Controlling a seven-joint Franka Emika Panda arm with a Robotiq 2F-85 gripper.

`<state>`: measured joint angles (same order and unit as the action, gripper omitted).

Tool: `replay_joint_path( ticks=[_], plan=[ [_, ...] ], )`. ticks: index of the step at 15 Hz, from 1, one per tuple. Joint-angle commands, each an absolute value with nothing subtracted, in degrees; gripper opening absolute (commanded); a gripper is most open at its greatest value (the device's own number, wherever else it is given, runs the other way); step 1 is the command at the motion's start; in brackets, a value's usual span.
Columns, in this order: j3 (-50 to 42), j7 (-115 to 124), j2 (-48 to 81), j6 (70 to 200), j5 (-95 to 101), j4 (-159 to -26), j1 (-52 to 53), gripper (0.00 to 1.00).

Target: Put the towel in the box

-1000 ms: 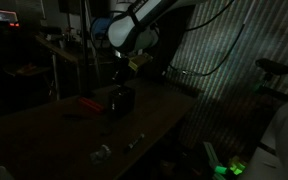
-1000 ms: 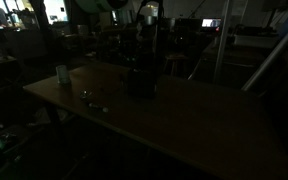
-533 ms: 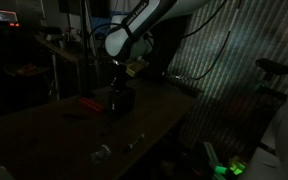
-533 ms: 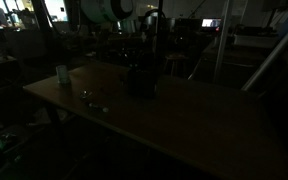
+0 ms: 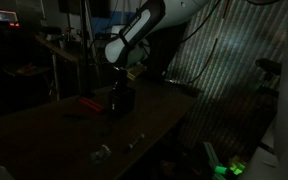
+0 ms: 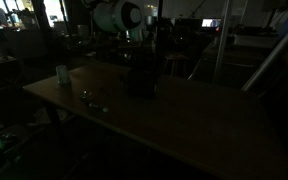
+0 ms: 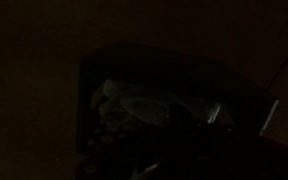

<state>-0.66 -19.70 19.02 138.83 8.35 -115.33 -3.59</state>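
Claw [image 5: 117, 82] poised just above dark box [image 5: 121, 100], at its 12 o'clock in an exterior view. Jaws swallowed by gloom, so cannot tell how wide apart or whether gripping anything. Seen from the wrist, pale crumpled towel [image 7: 132, 104] apparently lying inside the angular dark box [image 7: 234, 95], though too dim to be sure. Beyond, white arm [image 5: 144, 22] sloping away toward 2 o'clock. On counter [image 5: 44, 130], red item [image 5: 87, 102] at 9 o'clock of box, close beside; small pale bits [image 5: 102, 153] toward 6 o'clock, near front edge. In an exterior view, pale cup [image 6: 62, 73] at 9 o'clock of box [image 6: 139, 78], well apart. Below counter at 4 o'clock, green glow [image 5: 229, 168].
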Motion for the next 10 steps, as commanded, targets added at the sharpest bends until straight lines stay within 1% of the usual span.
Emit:
replay_joint_path(
  ticks=[1, 10],
  plan=[
    [-0.2, -23.2, 22.2, 138.9, 7.5, -112.1, -5.4, 0.00],
    [2.5, -28.5, 30.4, 138.6, 4.2, -107.3, -7.8, 0.00]
  ],
)
